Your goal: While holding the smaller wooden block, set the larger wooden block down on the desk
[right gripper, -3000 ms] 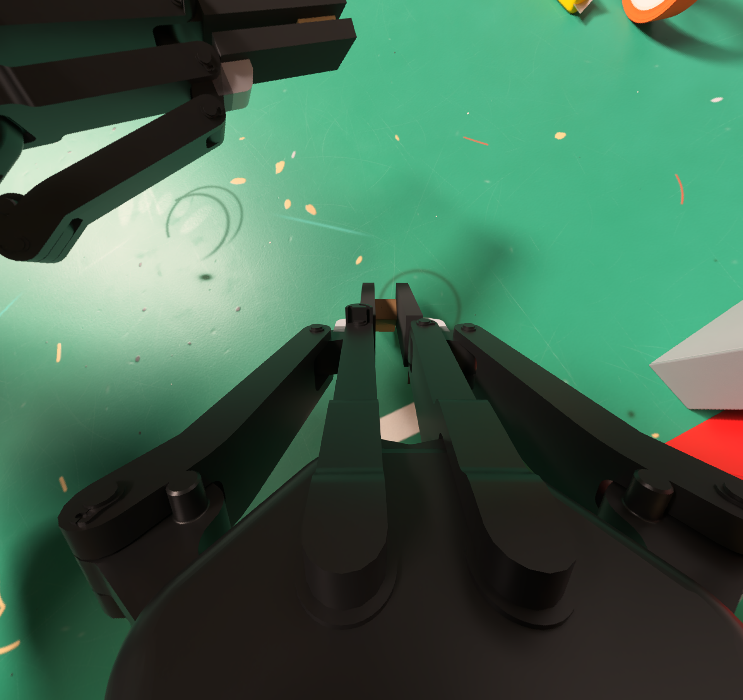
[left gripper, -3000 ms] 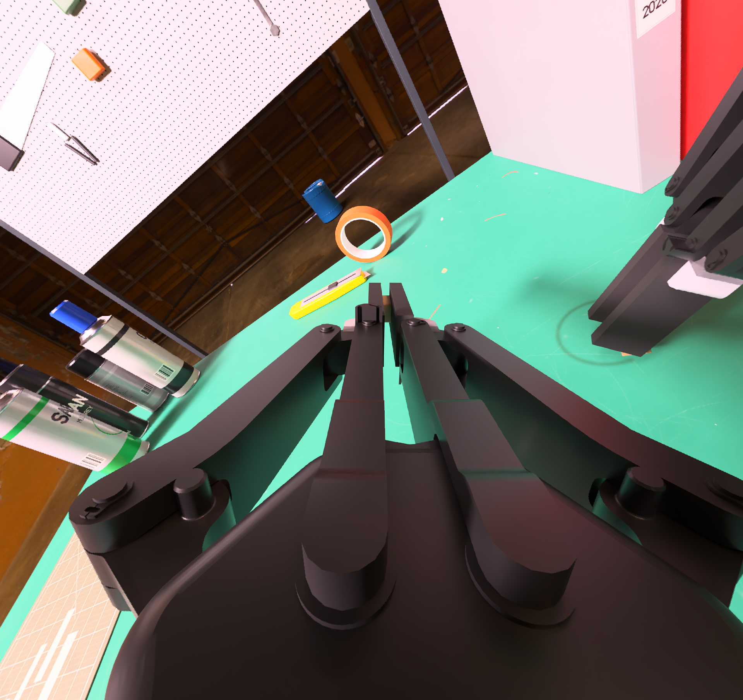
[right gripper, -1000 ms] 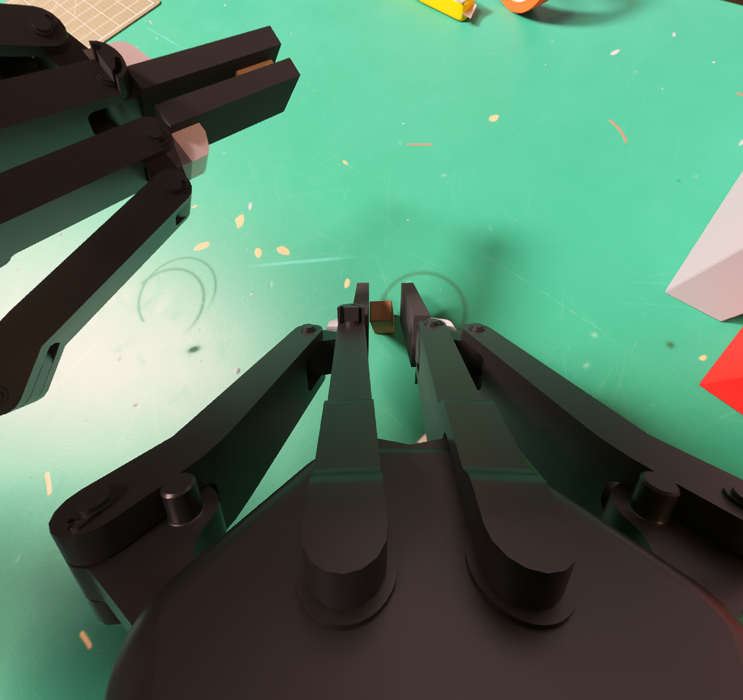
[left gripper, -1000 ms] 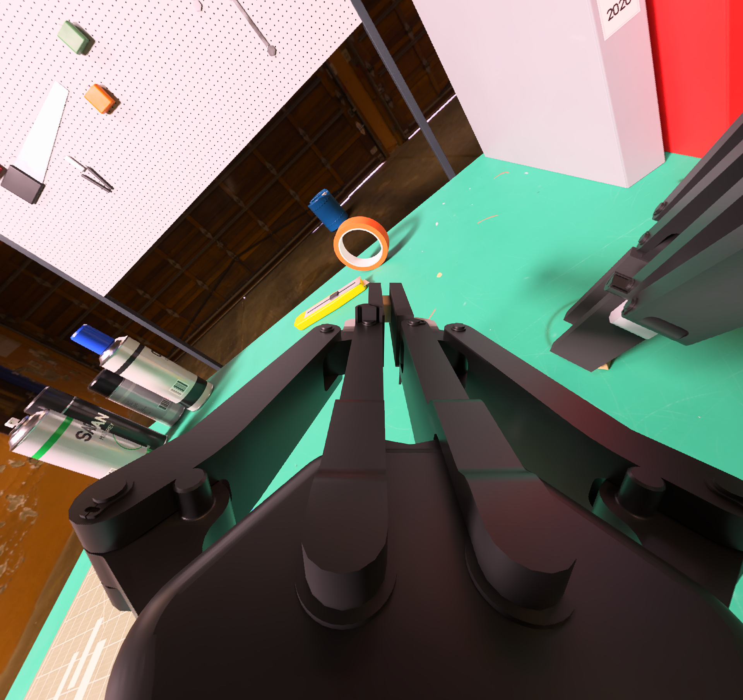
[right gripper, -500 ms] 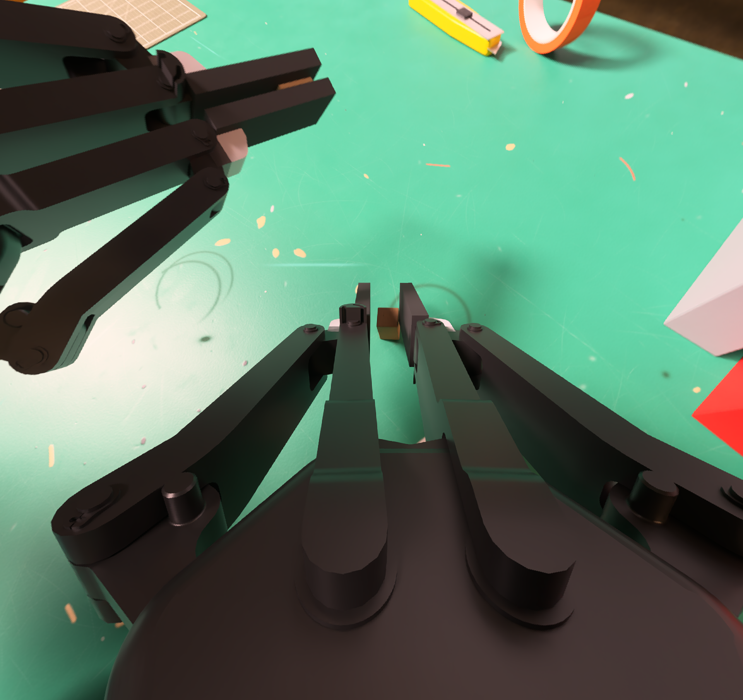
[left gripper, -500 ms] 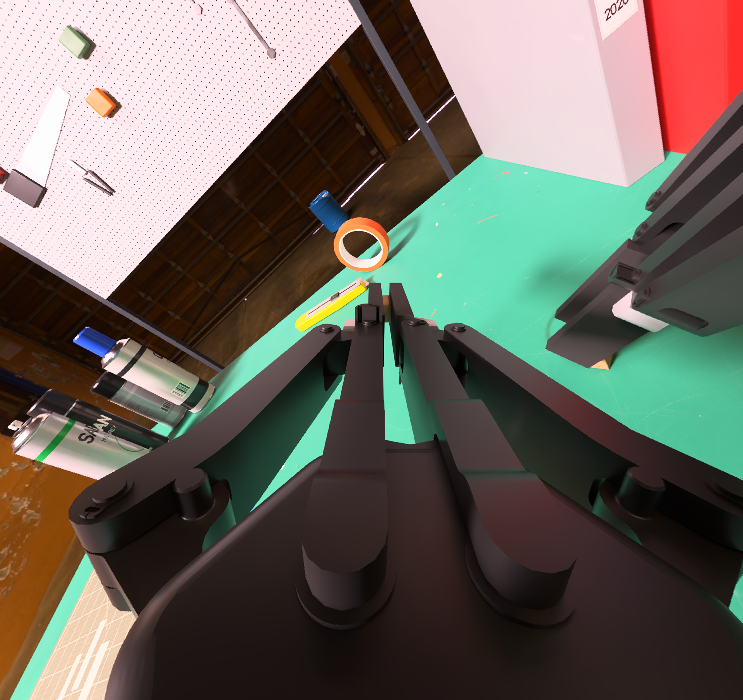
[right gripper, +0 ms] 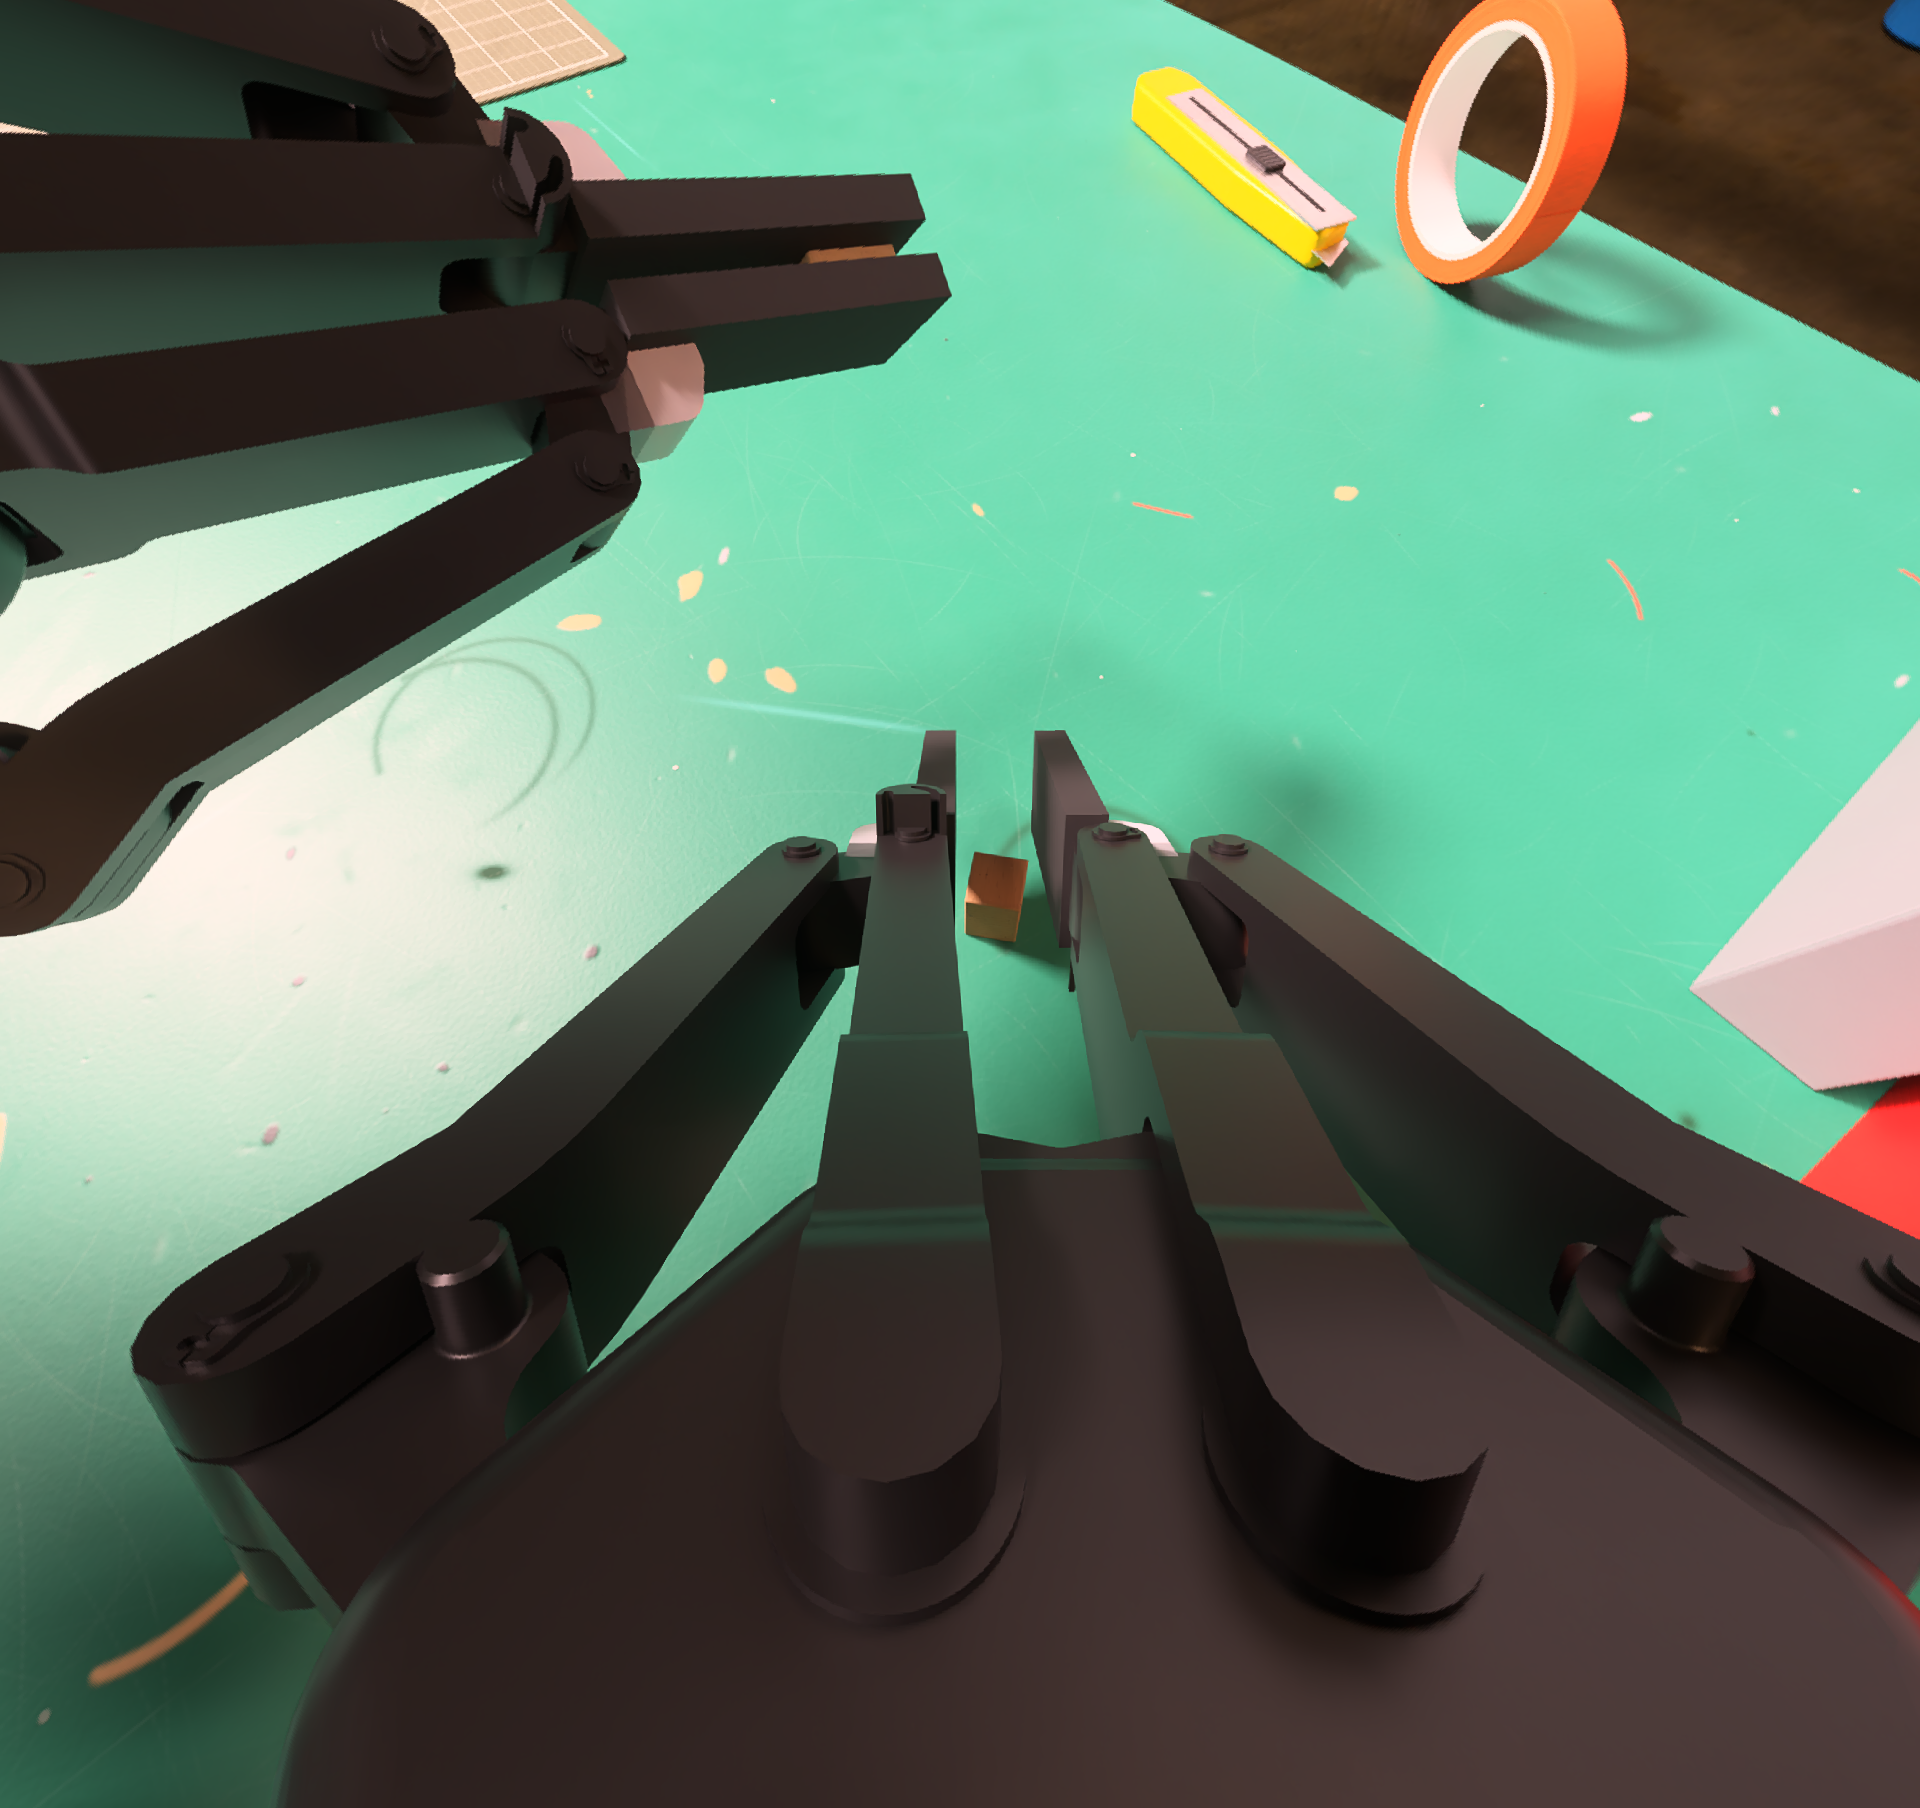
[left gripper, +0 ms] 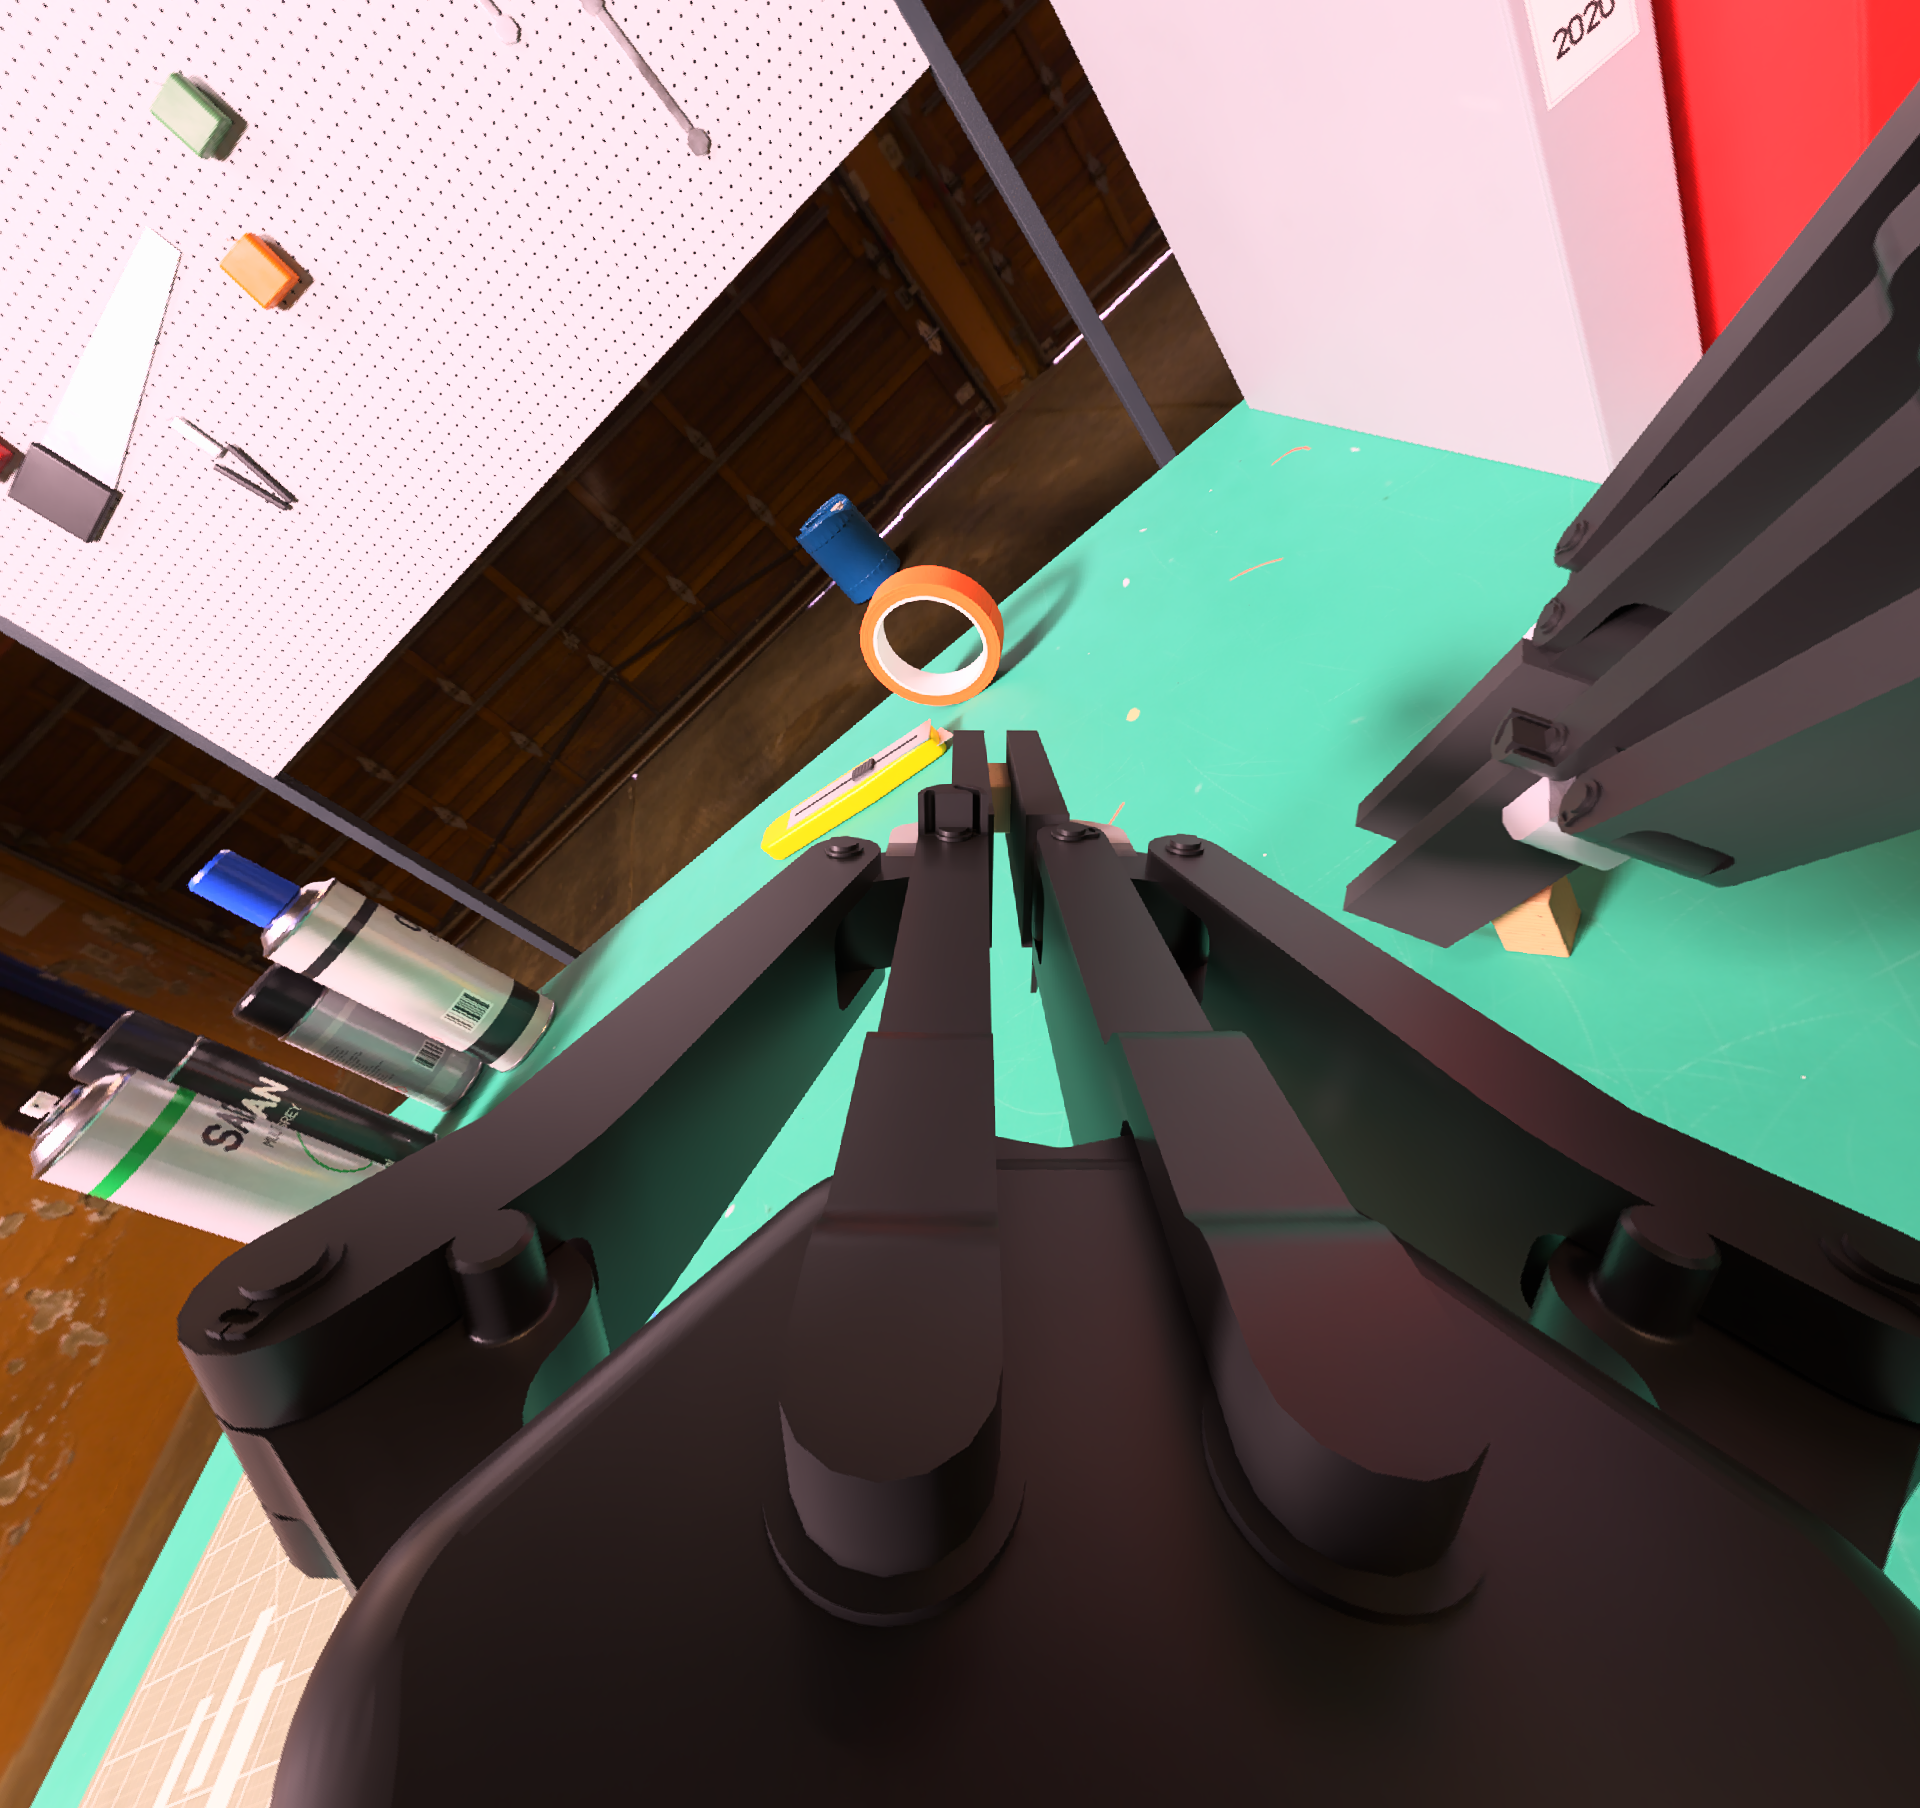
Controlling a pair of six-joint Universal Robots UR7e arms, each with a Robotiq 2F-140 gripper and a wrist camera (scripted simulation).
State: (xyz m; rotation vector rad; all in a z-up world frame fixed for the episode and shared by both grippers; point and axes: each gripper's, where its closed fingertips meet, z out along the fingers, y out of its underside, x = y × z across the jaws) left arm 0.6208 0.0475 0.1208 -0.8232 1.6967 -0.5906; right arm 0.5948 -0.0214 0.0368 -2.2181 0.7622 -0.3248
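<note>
In the left wrist view my left gripper is shut on the smaller wooden block, held above the green desk. The right wrist view shows it at the upper left with the block between its fingers. My right gripper is open, a little above the desk. The larger wooden block rests on the desk below the gap, touching neither finger. The left wrist view shows this block on the desk under the right gripper.
An orange tape roll and a yellow utility knife lie at the desk's far edge. Spray cans stand at the far left by a cutting mat. A white box and a red one stand at the right.
My right gripper has opened, let go of the larger block and drawn up from it; the block stays on the desk. My left gripper stays shut on the smaller block.
</note>
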